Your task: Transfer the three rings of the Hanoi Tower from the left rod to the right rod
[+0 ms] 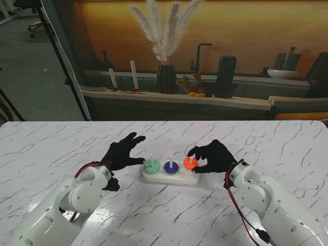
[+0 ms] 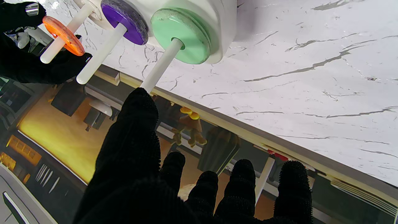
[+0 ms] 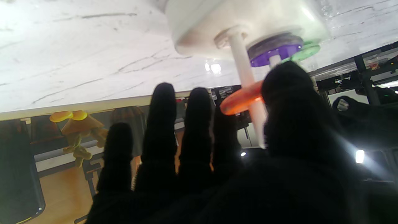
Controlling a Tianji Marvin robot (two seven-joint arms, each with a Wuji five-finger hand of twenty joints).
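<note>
Stand view: my right hand (image 1: 215, 156) pinches the orange ring (image 1: 190, 163) on the right rod, not yet seated on the base (image 1: 154, 177). Green ring (image 1: 151, 165) sits on the left rod, purple ring (image 1: 170, 167) on the mid rod. Left hand (image 1: 123, 152) hovers w/ fingers spread, holding nothing.

Left wrist: orange ring partway down its rod.

Right wrist: ring looks thin, stiff, light, prob slick; grip opposite rim edges.

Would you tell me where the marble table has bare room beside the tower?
Free: the white marble table left of the left hand, and right of the right hand. Crowded: around the white three-rod base, flanked by both hands.
</note>
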